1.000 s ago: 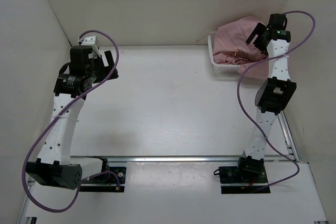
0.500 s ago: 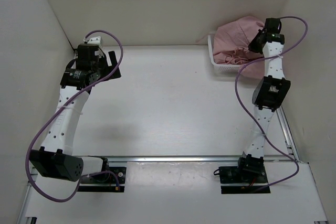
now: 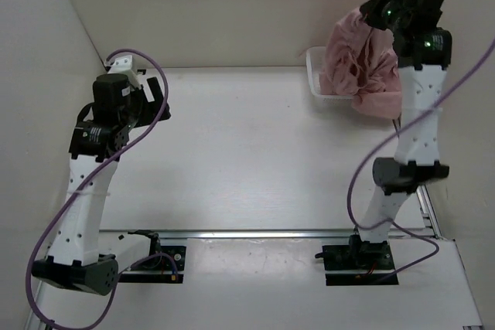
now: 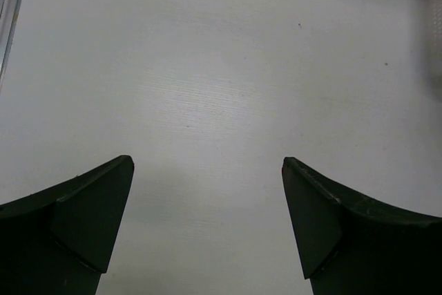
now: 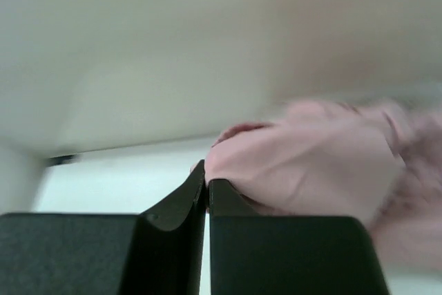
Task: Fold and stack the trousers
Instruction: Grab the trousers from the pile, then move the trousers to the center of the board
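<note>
**Trousers held above the basket**

Top view: the right gripper [image 3: 377, 13] holds the trousers [image 3: 363, 67] in a bunch, high above the white basket [image 3: 315, 75] in the far right corner of the table [image 3: 232, 160]. Their lower end possibly rests inside it; I cannot be sure.

Left wrist: the left gripper [image 4: 207, 164] hangs over bare table, its 2 fingers spread wide and holding nothing.

Right wrist: the jaws are pinched tight on 1 pink fold, which is blurred.

The cloth should clear the basket rim fully before it is carried to mid-table for spreading.

Table [image 3: 247, 160]: white, matte top, walled on three sides. On it we list one white mesh basket [image 3: 315, 75], standing at the far right corner. Along the near edge we record a metal rail [image 3: 255, 233], the left base plate [image 3: 155, 263] and the right base plate [image 3: 360, 262].
</note>
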`<act>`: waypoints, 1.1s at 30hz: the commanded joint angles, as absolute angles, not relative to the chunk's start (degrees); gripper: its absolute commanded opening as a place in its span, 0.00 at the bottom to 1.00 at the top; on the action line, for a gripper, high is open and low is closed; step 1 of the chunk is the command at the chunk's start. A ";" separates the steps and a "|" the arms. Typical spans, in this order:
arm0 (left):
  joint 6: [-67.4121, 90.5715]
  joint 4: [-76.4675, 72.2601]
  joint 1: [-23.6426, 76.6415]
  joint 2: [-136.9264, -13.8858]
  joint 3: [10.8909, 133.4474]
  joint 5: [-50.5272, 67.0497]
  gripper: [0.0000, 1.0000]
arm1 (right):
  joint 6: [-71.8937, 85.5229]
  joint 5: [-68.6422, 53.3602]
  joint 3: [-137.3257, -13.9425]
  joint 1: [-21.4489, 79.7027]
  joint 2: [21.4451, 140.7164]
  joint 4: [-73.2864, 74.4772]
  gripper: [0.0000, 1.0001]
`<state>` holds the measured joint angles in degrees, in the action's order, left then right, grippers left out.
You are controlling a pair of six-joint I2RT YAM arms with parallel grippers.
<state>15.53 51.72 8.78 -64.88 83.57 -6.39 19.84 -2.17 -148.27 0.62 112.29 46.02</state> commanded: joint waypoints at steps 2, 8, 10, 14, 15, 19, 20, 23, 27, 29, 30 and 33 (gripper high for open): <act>15.82 54.05 9.05 -61.17 86.57 -5.36 1.00 | 17.32 -8.52 -151.26 9.82 96.08 40.08 0.00; 17.22 60.63 9.05 -64.41 96.75 -7.47 1.00 | 18.37 -12.03 -144.62 30.72 87.82 43.32 0.00; 17.23 61.35 9.05 -64.95 99.04 -8.00 1.00 | 18.37 -8.73 -139.07 35.57 83.16 45.17 0.00; 17.23 61.35 9.05 -66.00 101.33 -6.77 1.00 | 21.79 -0.72 -116.42 43.23 73.15 48.69 0.00; 16.70 61.35 9.05 -66.01 101.34 -5.98 1.00 | 23.01 1.91 -110.54 43.24 69.12 50.17 0.00; 16.70 60.04 9.05 -66.62 98.19 2.08 1.00 | 27.50 7.02 -86.36 39.48 63.64 53.69 0.69; 16.70 59.42 9.57 -67.23 94.43 4.20 1.00 | 27.51 7.03 -83.35 33.63 63.63 55.09 0.76; 17.48 59.41 11.50 -67.76 88.52 6.77 1.00 | 27.51 6.51 -82.10 28.31 63.11 55.11 0.45; 23.28 58.10 15.72 -64.00 74.83 6.24 1.00 | 26.72 2.91 -78.59 29.26 63.63 55.11 0.01; 27.14 56.26 18.27 -61.19 63.97 9.66 1.00 | 28.12 -1.83 -75.43 31.19 64.86 55.11 0.25; 28.64 56.25 19.24 -57.78 60.42 10.62 1.00 | 28.12 -3.50 -71.67 33.81 64.86 54.41 0.34; 35.84 56.25 23.72 -49.35 49.70 15.37 1.00 | 32.51 -6.23 -65.16 40.75 65.47 50.99 0.86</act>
<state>27.40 56.60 20.32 -59.83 56.18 8.86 29.76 -0.69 -70.35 35.29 64.03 53.47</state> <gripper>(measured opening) 1.000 0.799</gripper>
